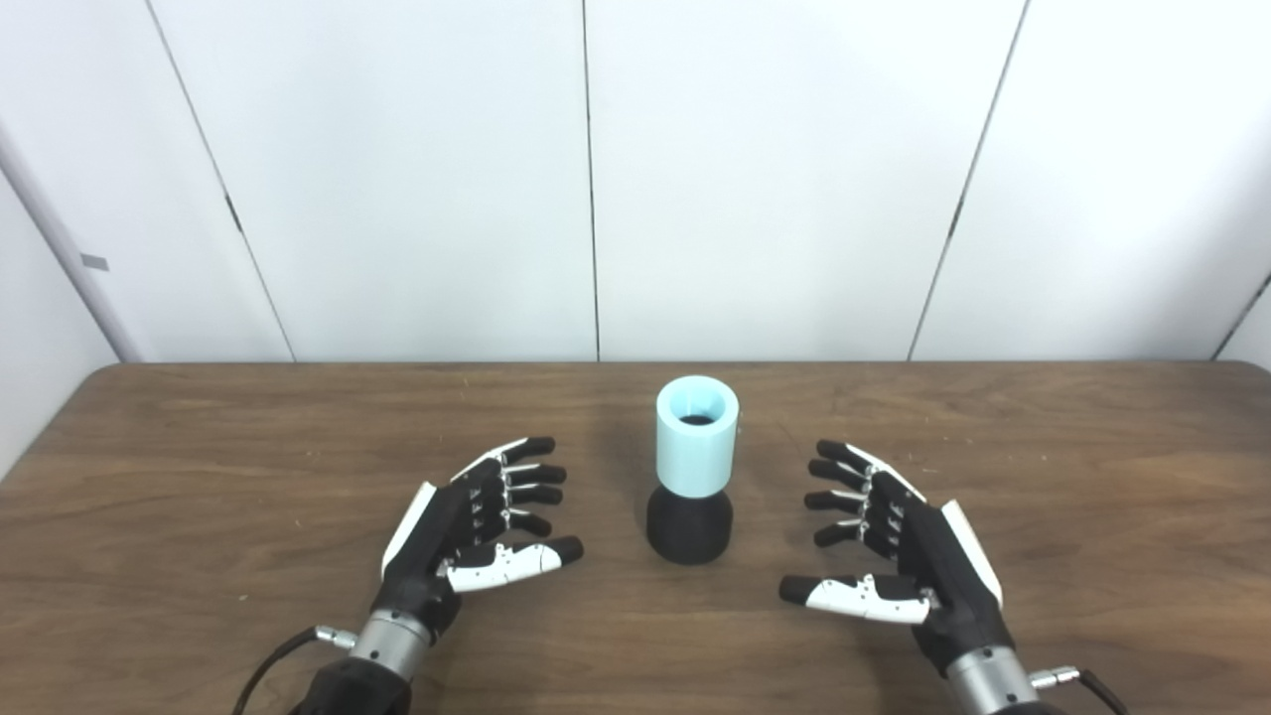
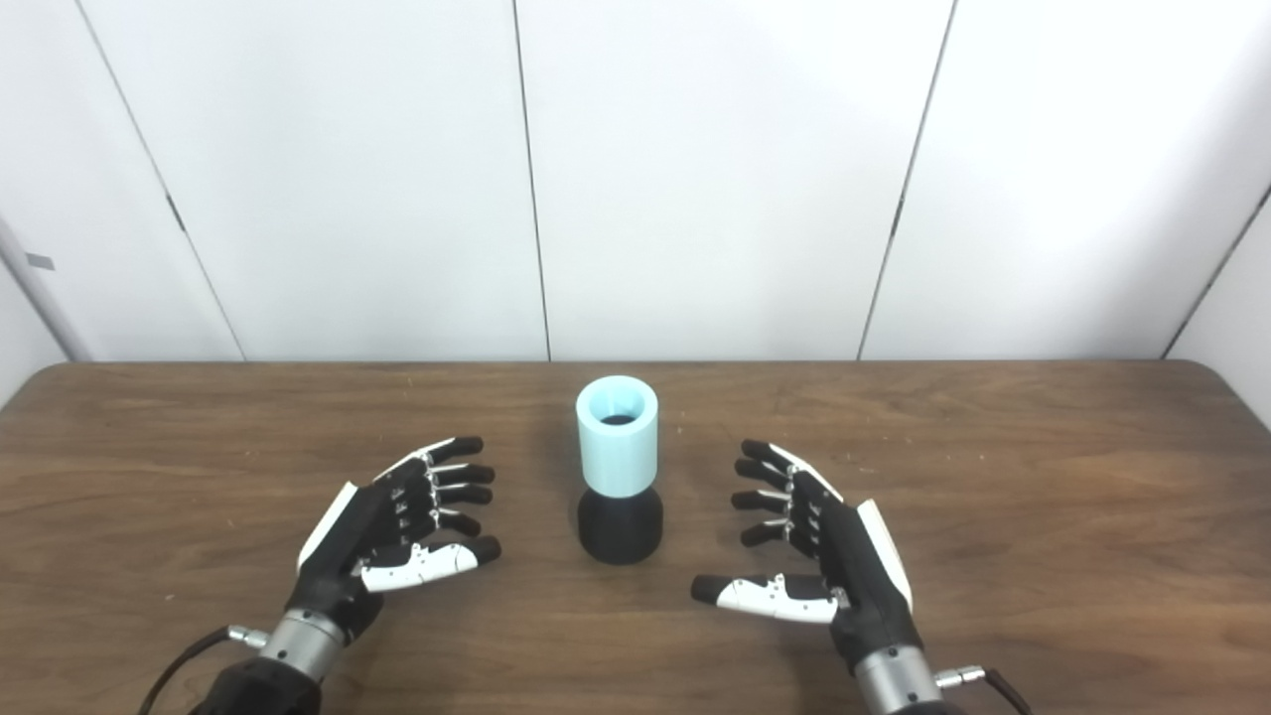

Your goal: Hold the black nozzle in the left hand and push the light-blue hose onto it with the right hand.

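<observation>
Where the brown wooden desk reaches its middle, the light-blue hose, a short open-topped cylinder, stands upright, seated on the black nozzle, a squat flared base. The left hand at nine o'clock and right hand at three o'clock flank it, fingers apart, holding nothing.

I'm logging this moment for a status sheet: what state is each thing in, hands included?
Light-blue hose: upright, seated on top of the nozzle, open end up, not held.
Black nozzle: standing on the table, hose on top of it, not held.
Left hand: open, fingers apart, left of the nozzle, touching neither part.
Right hand: open, fingers apart, right of the nozzle, touching neither part.
</observation>
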Controlling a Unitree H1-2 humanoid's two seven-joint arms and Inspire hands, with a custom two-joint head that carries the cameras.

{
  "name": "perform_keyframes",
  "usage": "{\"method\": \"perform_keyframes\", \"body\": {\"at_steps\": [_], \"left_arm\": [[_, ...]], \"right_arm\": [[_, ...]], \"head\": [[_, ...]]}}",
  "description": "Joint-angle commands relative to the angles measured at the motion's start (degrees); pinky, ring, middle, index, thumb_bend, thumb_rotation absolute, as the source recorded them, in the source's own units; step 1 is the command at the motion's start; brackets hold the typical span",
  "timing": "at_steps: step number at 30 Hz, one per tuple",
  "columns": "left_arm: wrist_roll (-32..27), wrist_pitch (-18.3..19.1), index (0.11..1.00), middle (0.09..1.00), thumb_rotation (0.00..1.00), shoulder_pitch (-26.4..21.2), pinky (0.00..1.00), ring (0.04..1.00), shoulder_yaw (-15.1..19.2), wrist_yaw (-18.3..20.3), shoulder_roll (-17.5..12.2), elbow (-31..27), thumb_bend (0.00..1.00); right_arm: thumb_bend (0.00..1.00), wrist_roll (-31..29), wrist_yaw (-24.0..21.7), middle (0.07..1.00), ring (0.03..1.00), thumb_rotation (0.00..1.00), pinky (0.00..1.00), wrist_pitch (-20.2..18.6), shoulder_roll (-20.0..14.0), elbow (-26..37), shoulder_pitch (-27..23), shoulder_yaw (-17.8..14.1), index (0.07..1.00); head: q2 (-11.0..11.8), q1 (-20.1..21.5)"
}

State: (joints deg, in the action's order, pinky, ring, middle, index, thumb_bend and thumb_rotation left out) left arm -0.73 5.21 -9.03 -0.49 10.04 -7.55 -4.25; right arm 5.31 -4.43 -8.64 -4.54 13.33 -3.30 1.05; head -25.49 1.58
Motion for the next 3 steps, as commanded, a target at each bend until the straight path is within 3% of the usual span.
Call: {"method": "perform_keyframes", "body": {"at_steps": [1,3], "left_arm": [[-0.9,-3.0,0.722,0.709,0.1,-1.2,0.53,0.694,0.3,-0.3,0.0,-0.6,0.76],[-1.0,-3.1,0.722,0.709,0.1,-1.2,0.53,0.693,0.3,-0.3,0.0,-0.5,0.76]], "right_arm": [[0.82,-0.2,0.6,0.814,0.731,0.11,0.58,2.7,0.2,1.7,-1.2,0.1,0.832],[0.82,-0.1,0.5,0.813,0.731,0.11,0.57,2.6,0.2,1.8,-1.2,0.2,0.832]], "head": [[0.0,0.2],[-0.1,0.2]]}}
